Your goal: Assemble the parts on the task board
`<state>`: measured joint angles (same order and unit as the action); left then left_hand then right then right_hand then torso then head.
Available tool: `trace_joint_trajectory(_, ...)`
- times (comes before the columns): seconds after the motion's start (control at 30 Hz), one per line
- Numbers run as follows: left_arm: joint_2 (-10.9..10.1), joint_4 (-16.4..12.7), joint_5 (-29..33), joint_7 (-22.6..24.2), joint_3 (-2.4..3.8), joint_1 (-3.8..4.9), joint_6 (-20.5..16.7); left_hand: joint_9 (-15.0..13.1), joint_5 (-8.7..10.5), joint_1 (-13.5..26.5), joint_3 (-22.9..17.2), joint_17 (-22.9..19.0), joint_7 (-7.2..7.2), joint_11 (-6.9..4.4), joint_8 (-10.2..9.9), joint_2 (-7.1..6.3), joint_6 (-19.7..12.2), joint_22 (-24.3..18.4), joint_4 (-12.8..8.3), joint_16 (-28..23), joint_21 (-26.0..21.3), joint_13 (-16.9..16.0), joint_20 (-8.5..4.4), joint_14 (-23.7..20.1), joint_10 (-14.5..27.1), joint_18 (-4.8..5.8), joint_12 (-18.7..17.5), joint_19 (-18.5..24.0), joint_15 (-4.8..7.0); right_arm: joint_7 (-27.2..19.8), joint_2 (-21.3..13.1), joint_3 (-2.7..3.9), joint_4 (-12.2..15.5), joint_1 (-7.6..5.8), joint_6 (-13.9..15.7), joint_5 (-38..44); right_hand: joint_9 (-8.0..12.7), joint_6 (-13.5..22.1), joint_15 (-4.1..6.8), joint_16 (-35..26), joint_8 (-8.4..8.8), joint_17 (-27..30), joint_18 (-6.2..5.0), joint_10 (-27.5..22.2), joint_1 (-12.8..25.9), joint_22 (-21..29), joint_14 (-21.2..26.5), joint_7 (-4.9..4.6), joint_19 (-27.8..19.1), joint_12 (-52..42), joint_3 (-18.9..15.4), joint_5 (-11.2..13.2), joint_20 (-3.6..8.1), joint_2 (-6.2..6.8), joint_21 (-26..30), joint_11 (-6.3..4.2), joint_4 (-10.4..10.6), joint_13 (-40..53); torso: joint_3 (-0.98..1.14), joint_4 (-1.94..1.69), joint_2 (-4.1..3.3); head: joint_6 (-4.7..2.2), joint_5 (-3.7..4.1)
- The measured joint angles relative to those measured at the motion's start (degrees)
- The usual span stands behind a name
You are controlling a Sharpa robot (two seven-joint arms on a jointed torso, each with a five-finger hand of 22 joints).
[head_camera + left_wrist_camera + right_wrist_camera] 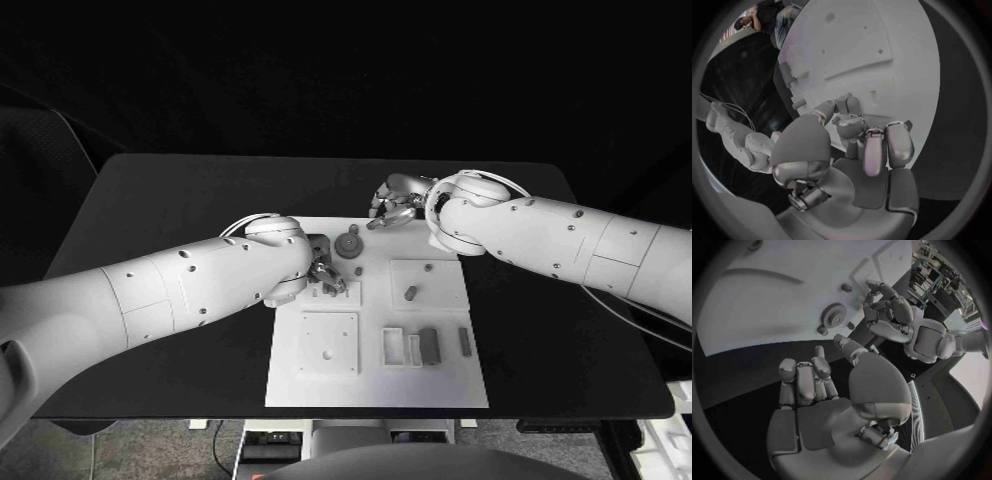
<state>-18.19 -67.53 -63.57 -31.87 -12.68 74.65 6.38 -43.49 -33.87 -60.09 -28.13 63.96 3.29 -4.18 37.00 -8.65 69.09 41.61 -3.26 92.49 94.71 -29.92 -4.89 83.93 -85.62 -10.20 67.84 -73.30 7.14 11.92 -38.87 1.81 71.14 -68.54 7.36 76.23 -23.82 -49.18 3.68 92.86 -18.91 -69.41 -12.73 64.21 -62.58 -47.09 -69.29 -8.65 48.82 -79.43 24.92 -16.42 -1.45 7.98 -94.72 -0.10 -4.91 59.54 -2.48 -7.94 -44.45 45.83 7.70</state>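
The white task board (378,385) lies mid-table. A toothed gear (349,243) sits near its far edge, also seen as the gear (832,316) in the right wrist view. A short peg (411,293) stands in a raised square, and dark bar-shaped parts (428,345) lie toward the near right. My left hand (326,276) hovers at the board's left edge with its fingers (873,150) curled in beside the thumb; I see no part in them. My right hand (395,206) is at the board's far edge, past the gear, its fingers (807,380) curled with nothing in them.
A square plate (329,343) with a centre hole takes up the board's near left. A white open frame (392,345) and a slim bar (464,342) lie near the dark parts. Black table (173,220) surrounds the board on all sides.
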Motion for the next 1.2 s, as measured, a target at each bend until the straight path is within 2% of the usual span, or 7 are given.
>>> trace_joint_trajectory(0.37,-0.49,-0.42,1.66,-0.06,-0.08,-0.09,-0.56,-0.01,0.11,-0.01,-0.16,0.39,0.00,0.00,0.00,-0.01,0.00,-0.01,0.16,0.00,0.00,0.00,0.09,0.01,0.00,-0.01,0.00,0.09,-0.01,0.00,0.10,0.00,-0.05,0.00,-0.02,0.00,0.00,0.12,0.21,0.00,0.00,0.00,0.00,-0.01,0.00,0.00,0.21,-0.12,0.00,0.00,0.00,0.00,0.00,0.00,0.00,0.01,0.00,0.00,-0.07,-0.04,0.02,0.09,0.07)
trace_joint_trajectory(1.2,-0.55,-0.49,1.68,-0.07,-0.10,-0.11,-0.85,-0.01,-0.03,-0.01,-0.16,0.53,0.00,0.00,0.00,-0.01,0.00,-0.02,0.16,0.22,0.00,0.00,0.10,0.09,0.00,-0.02,0.00,0.09,-0.10,0.01,0.20,0.00,-0.14,0.03,-0.09,0.00,-0.01,0.14,0.10,0.00,0.00,0.03,0.00,-0.03,0.00,-0.01,0.10,-0.14,0.00,0.00,0.00,0.00,0.00,0.00,0.00,0.03,0.00,-0.05,0.00,0.01,0.02,0.03,-0.13)
